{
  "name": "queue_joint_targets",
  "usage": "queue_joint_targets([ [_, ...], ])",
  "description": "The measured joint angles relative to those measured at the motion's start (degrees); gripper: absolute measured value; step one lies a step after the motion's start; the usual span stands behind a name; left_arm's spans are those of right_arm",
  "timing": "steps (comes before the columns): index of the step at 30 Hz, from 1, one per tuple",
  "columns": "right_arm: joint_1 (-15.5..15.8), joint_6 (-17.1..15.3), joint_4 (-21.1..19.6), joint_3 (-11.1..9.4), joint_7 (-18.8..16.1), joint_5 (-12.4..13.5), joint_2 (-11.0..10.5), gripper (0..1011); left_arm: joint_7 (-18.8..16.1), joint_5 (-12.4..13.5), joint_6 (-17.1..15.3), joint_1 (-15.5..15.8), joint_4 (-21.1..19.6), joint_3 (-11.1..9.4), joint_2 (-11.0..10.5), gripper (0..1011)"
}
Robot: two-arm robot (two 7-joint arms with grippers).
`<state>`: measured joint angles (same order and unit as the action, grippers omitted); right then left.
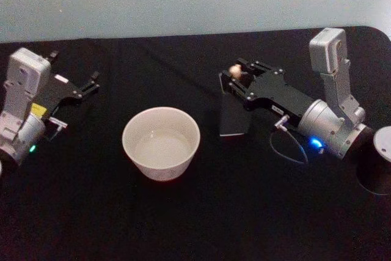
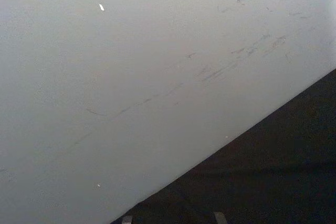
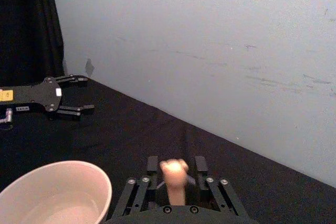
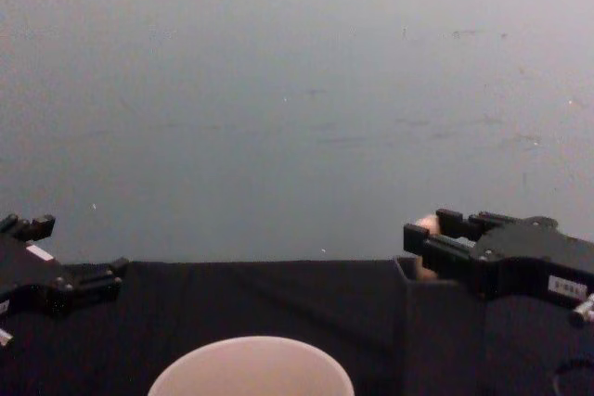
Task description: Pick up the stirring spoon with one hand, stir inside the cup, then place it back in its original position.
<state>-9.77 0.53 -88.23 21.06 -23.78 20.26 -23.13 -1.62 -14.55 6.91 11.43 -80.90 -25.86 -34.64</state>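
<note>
The right claw (image 1: 235,77) hovers over the dark grey box (image 1: 233,114) on the black worktop (image 1: 183,212), its fingers (image 3: 201,164) releasing the beige handle of the stirring spoon (image 3: 174,174) (the rounded knob pokes up between them; the metal stem is hidden). The cup (image 1: 161,143) sits near the middle of the worktop, beside the box on its left, apart from it. The left claw (image 1: 85,87) rests idle at the far left, its fingers spread.

Right claw (image 3: 173,167) releasing stirring spoon (image 3: 174,176) (knob up), cup (image 3: 52,192) beside
</note>
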Motion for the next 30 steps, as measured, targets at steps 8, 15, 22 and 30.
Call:
queue_joint_targets([
  [8,0.0,0.0,0.0,0.0,0.0,0.0,0.0,650,0.0,0.0,0.0,0.0,0.0,0.0,0.0,1001],
  [15,0.0,0.0,0.0,0.0,0.0,0.1,0.0,881,0.0,0.0,0.0,0.0,0.0,0.0,0.0,1001],
  [22,0.0,0.0,0.0,0.0,0.0,0.1,0.0,1003,0.0,0.0,0.0,0.0,0.0,0.0,0.0,1001],
  [30,0.0,0.8,-0.1,-0.1,-0.4,0.3,0.0,1002,0.0,0.0,0.0,0.0,0.0,0.0,0.0,1001],
])
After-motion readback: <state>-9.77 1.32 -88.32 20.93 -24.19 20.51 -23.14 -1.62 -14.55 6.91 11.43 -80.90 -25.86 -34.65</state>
